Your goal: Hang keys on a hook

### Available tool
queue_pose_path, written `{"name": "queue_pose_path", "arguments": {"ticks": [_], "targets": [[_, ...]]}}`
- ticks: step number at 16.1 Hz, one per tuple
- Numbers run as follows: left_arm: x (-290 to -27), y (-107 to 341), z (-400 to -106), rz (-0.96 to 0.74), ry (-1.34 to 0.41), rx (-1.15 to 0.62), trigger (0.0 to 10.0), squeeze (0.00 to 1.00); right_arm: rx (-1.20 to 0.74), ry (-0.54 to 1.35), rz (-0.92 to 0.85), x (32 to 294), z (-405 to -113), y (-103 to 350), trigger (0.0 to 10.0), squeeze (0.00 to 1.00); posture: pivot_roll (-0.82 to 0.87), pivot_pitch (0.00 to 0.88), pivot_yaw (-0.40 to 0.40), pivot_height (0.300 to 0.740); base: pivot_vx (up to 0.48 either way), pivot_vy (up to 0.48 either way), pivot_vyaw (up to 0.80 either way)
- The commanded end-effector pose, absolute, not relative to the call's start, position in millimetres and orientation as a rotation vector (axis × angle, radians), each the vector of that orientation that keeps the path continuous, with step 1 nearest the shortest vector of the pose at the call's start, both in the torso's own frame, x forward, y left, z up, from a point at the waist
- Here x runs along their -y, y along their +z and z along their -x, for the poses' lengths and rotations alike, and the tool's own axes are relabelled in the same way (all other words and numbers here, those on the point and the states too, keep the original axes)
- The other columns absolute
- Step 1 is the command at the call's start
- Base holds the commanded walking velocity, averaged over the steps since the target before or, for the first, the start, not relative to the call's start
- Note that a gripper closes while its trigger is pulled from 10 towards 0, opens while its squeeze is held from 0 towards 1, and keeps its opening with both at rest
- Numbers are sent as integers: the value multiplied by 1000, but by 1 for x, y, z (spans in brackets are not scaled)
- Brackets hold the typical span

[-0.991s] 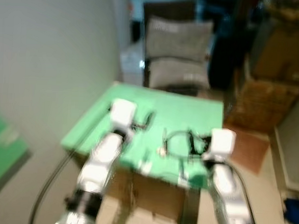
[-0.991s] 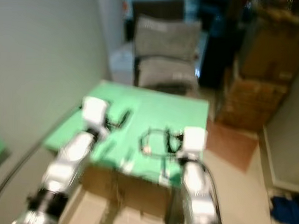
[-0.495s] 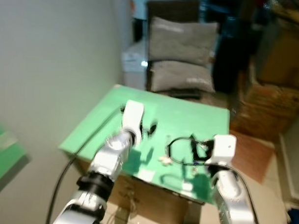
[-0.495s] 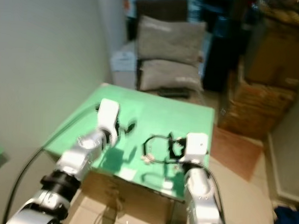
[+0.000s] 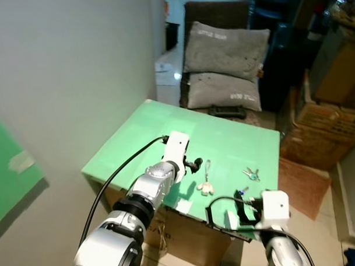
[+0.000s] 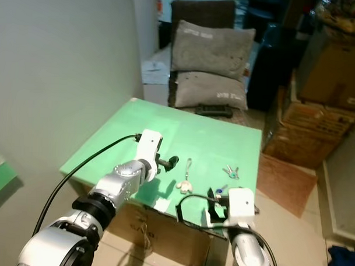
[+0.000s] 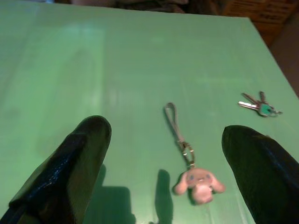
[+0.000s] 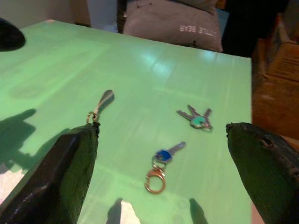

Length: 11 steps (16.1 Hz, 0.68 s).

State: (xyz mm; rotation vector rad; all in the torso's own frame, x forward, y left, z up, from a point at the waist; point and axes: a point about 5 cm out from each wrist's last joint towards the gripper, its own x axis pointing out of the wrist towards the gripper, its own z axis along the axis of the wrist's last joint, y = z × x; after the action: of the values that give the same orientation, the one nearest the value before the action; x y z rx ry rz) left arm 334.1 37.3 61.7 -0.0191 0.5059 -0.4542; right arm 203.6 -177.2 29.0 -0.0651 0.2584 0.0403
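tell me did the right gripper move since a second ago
Yes: the right gripper has pulled back toward the robot, to the near edge of the green table.

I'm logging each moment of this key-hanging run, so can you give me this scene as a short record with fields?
surface: green table
left gripper: open, over the table, aimed at the bunny keychain
right gripper: open, at the table's near edge
teal-tagged keys: flat on the table, untouched
blue-tagged key: flat on the table with a gold ring, nearest the right gripper
hook: cannot tell where
behind table: chair with two grey pillows
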Motion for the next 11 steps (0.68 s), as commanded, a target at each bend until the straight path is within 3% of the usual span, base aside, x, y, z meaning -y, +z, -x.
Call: {"name": "queue_pose_path", "arguments": {"ticks": [1,11], "targets": [[-26,65,-334,19,-475,-500,10000,0,-243,36,82,177,-202,35,10000,0,-187,23,92,740,0,0,0],[21,56,-311,43,-603,-554,10000,0,-243,95,124,159,-159,47,10000,0,-265,144,125,740,0,0,0]]}}
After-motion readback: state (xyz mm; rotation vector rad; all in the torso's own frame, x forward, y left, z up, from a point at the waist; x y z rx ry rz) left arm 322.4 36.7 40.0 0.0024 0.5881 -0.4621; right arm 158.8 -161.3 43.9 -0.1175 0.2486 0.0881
